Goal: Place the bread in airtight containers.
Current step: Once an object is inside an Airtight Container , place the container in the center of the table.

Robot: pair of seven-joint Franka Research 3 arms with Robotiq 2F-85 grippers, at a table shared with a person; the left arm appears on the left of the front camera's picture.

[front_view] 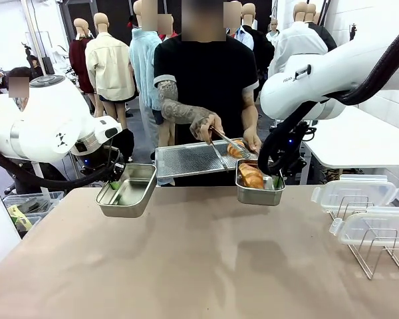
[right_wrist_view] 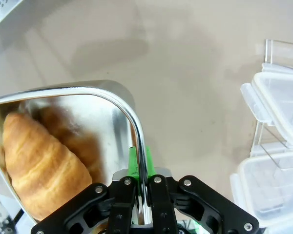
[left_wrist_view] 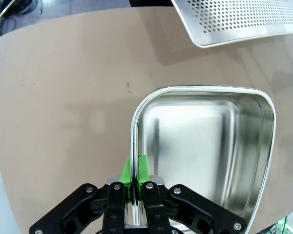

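The left gripper [left_wrist_view: 135, 168] is clamping the rim of the empty container [left_wrist_view: 200, 146] at the left. At the far middle, a person's hand [front_view: 203, 126] is holding tongs [front_view: 225, 139] against one croissant [front_view: 234, 150] at the perforated tray's [front_view: 186, 159] right end. The right gripper [right_wrist_view: 138, 161] is pinching the second container's [right_wrist_view: 88, 90] rim, with the other croissant [right_wrist_view: 39, 161] lying inside.

item: right gripper [right_wrist_view: 139, 171], black, jaws shut on the thin rim of a steel container [right_wrist_view: 113, 92], one finger inside the wall, one outside; green pad [right_wrist_view: 132, 160] visible against the metal. contents: one croissant [right_wrist_view: 38, 163], golden-brown, ridged, lying along the container's left side, its reflection on the polished inner wall. beneath: tan table [right_wrist_view: 185, 73]. right edge: two clear lids [right_wrist_view: 279, 114] with snap tabs, resting on a wire rack [right_wrist_view: 258, 141]. top left corner: part of a perforated tray [right_wrist_view: 1, 7].
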